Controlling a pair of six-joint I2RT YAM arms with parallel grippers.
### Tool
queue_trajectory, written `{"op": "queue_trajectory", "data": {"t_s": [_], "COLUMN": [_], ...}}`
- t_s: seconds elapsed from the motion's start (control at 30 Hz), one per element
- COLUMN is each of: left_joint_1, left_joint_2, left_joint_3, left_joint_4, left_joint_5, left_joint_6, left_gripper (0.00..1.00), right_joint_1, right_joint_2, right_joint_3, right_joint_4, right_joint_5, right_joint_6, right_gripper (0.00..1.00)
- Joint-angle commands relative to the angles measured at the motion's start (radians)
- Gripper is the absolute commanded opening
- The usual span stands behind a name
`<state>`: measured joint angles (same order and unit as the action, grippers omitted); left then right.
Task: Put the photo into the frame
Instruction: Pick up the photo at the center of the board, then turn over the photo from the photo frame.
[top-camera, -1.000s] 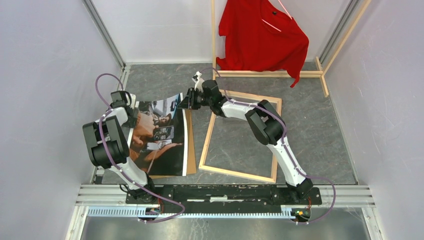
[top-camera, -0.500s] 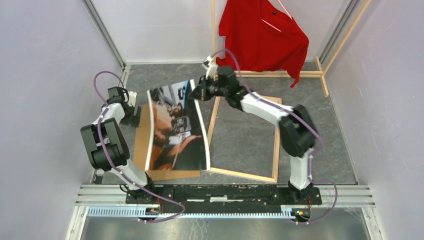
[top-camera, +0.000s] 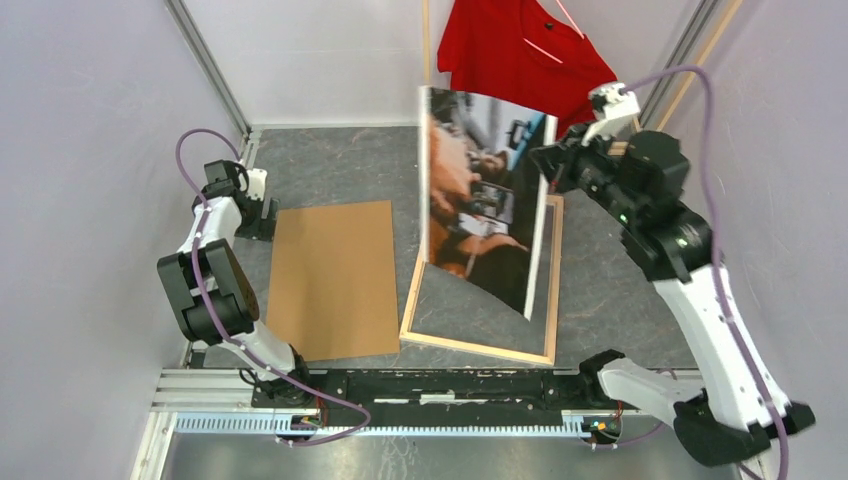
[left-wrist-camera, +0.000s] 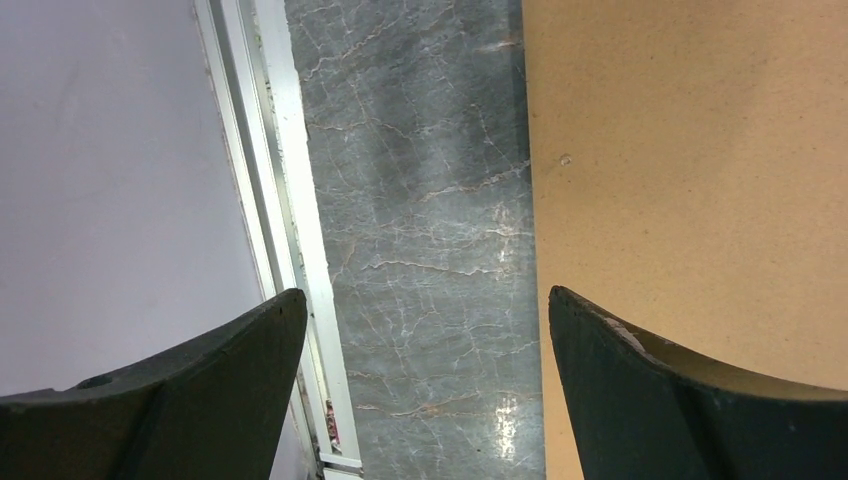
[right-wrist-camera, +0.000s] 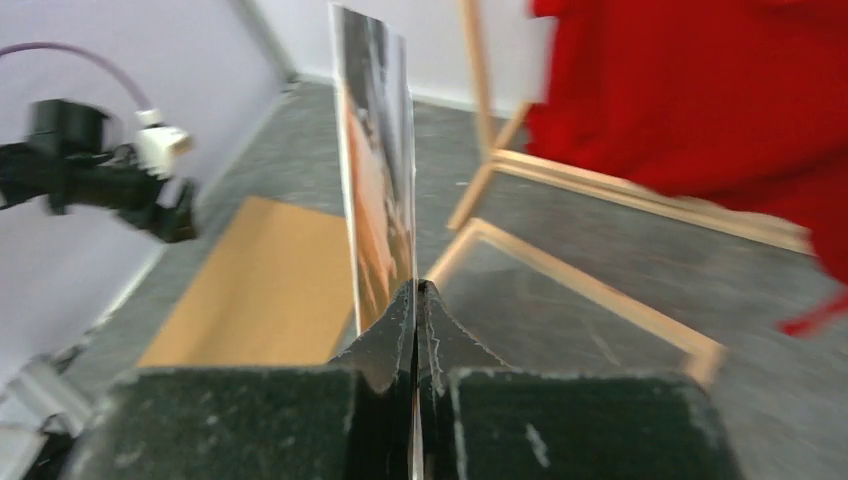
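Your right fingers (right-wrist-camera: 385, 345) are pinched tight on one edge of the large dark photo print (top-camera: 485, 200), which hangs tilted on end over the light-wood rectangular frame (top-camera: 475, 346) lying on the grey bench (top-camera: 620, 270). Lower it slowly, square its bottom edge inside the rails, then lay it flat. Your left fingers (left-wrist-camera: 200, 390) stand wide and empty beside the brown backing board (top-camera: 335, 275).
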<state>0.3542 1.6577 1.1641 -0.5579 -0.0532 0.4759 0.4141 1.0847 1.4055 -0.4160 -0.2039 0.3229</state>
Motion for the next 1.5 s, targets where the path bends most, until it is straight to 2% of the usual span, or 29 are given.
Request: {"op": "queue_trajectory", "data": {"t_s": [0.0, 0.13, 0.27, 0.47, 0.6, 0.8, 0.9, 1.03, 1.23, 1.47], "left_joint_1": [0.002, -0.002, -0.007, -0.016, -0.019, -0.023, -0.03, -0.046, -0.065, -0.081], "left_joint_2": [-0.042, -0.047, -0.062, -0.08, -0.086, -0.086, -0.084, -0.092, -0.099, -0.098], "left_joint_3": [0.039, 0.02, 0.004, -0.004, -0.009, -0.009, -0.005, -0.006, -0.014, -0.014], "left_joint_4": [-0.036, -0.045, -0.045, -0.051, -0.051, -0.051, -0.051, -0.05, -0.05, -0.05], "left_joint_5": [0.049, 0.086, 0.095, 0.114, 0.12, 0.124, 0.124, 0.112, 0.096, 0.084], "left_joint_6": [-0.022, -0.02, -0.016, -0.019, -0.024, -0.039, -0.05, -0.055, -0.056, -0.056], "left_gripper": [0.97, 0.97, 0.97, 0.97, 0.97, 0.97, 0.97, 0.97, 0.97, 0.97], "right_joint_1": [0.004, 0.005, 0.004, 0.008, 0.019, 0.094, 0.094, 0.097, 0.173, 0.272], "right_joint_2": [-0.083, -0.089, -0.058, 0.04, 0.103, 0.144, 0.132, 0.122, 0.257, 0.4], "right_joint_3": [0.195, 0.383, 0.469, 0.312, 0.207, -0.039, -0.251, -0.412, -0.31, -0.264], "right_joint_4": [-0.417, -0.528, -0.576, -0.638, -0.627, -0.417, -0.212, -0.019, -0.018, 0.039], "right_joint_5": [0.434, 0.603, 0.578, 0.334, 0.25, 0.141, 0.114, 0.188, 0.389, 0.525], "right_joint_6": [-0.171, -0.193, -0.235, -0.213, -0.17, -0.06, 0.128, 0.365, 0.518, 0.718], "right_gripper": [0.0, 0.0, 0.0, 0.0, 0.0, 0.0, 0.0, 0.0, 0.0, 0.0]}}
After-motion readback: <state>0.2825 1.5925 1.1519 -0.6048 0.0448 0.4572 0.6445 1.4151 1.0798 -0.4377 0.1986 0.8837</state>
